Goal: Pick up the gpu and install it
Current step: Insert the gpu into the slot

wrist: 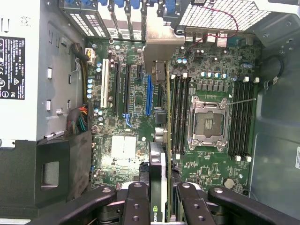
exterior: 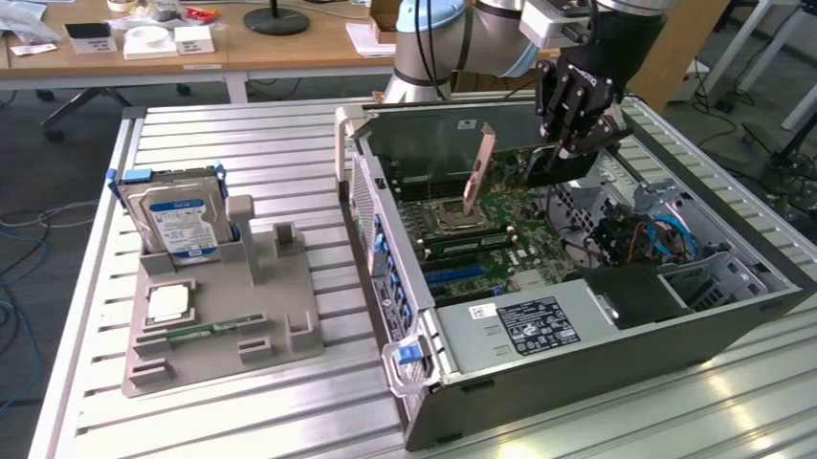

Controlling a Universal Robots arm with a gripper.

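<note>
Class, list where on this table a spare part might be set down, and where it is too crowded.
Free: bare table slats between the hard drive and the far edge, and between the grey holder and the near edge. Crowded: inside the computer case, where the hand holds the gpu.

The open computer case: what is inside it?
A green motherboard with a bare processor socket, memory slots and a labelled power supply. The gripper holds the gpu over the board; card and fingers cover the part right below.
</note>
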